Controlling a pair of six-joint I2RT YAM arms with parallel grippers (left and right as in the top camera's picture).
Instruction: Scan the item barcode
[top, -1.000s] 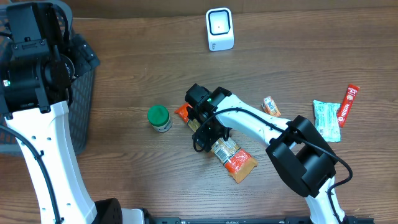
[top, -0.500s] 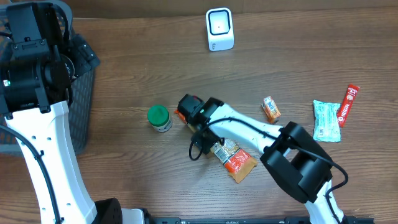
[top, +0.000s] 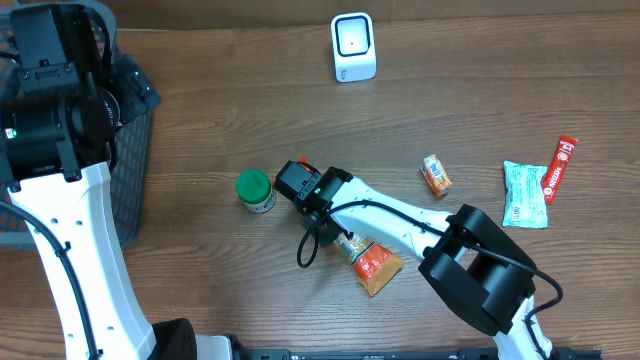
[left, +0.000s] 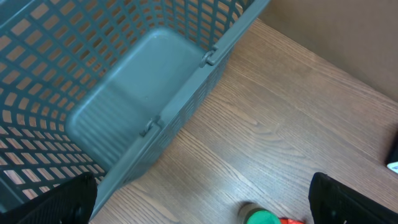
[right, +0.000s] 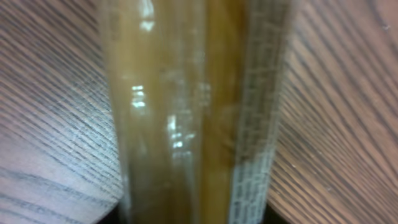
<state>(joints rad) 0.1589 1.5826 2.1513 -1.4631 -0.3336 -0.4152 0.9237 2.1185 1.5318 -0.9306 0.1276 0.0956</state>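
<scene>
A long snack packet (top: 375, 262), brown with an orange end, lies in the middle of the table. My right gripper (top: 325, 225) is down on its left part. In the right wrist view the packet (right: 186, 124) stands narrow and blurred, filling the gap of that gripper (right: 199, 218), and the jaws press its two sides. The white barcode scanner (top: 353, 47) stands at the far edge, well apart from it. My left gripper (left: 208, 208) hangs open and empty above the basket's corner, only its dark fingertips (left: 74, 199) showing.
A grey mesh basket (left: 124, 93) stands at the left edge (top: 132, 190). A green-capped jar (top: 256, 190) sits just left of the right gripper. At the right lie a small orange packet (top: 436, 174), a green-white pouch (top: 525, 193) and a red stick pack (top: 561, 168).
My right gripper has moved left along the snack packet and closed on it. The packet has shifted and turned a little. The left arm has not moved.
</scene>
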